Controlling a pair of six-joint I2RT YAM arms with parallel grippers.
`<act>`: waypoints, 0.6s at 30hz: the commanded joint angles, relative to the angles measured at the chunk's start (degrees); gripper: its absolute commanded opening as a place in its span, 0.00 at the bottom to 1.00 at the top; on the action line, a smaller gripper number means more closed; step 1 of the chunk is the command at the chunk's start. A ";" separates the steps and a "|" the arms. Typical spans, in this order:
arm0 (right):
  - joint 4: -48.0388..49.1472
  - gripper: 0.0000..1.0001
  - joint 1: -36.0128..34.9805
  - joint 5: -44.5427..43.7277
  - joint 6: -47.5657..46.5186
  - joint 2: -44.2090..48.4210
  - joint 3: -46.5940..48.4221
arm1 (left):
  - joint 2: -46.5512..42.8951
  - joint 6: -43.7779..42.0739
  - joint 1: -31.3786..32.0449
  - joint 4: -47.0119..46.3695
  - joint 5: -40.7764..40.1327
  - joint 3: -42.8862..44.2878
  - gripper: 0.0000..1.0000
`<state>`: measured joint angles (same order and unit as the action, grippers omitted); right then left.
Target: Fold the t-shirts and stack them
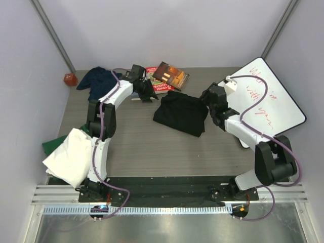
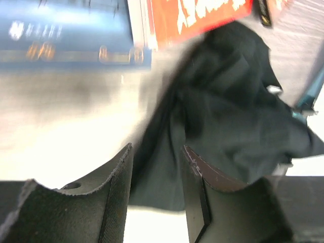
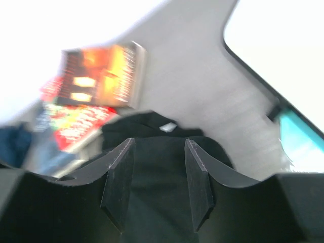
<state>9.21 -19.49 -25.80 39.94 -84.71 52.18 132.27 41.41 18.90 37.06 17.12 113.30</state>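
Black t-shirt [image 1: 180, 112] lies folded mid-surface [image 1: 142, 147], near books [image 1: 167, 76]. Left gripper [image 1: 146, 92] jaws apart, empty, just left of it. Right gripper [image 1: 210, 107] jaws apart, empty, at its right edge. Navy t-shirt [image 1: 98, 78] back left, white t-shirt [image 1: 71, 157] over green t-shirt [image 1: 49, 146] near left

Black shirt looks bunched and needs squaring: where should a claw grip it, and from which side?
Probably its right edge, coming from the right: the black shirt lies in a low heap, and that edge is nearest the open right claw.
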 commanded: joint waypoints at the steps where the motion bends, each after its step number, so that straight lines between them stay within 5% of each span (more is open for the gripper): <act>1: 0.46 0.50 0.06 2.32 -4.96 7.71 3.28 | -12.46 0.42 0.17 -6.37 1.77 -8.84 0.43; 6: 1.86 0.44 0.06 14.27 -4.70 5.35 4.50 | -15.02 -0.53 4.39 -9.64 3.97 -12.75 0.40; 10: -0.59 0.29 -0.11 24.11 -5.58 -2.99 9.77 | -11.26 -1.77 10.00 -9.29 4.50 -10.65 0.32; 14: -1.65 0.03 -0.12 27.27 -7.51 -10.81 14.16 | -7.04 -1.68 12.13 -8.93 4.32 -8.97 0.08; 18: -3.15 0.01 -0.20 26.16 -9.53 -15.30 16.55 | -3.51 -1.51 12.66 -9.02 4.32 -8.79 0.00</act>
<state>7.18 -19.51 -1.98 33.54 -97.80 64.58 125.71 40.34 32.69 28.99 20.86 102.91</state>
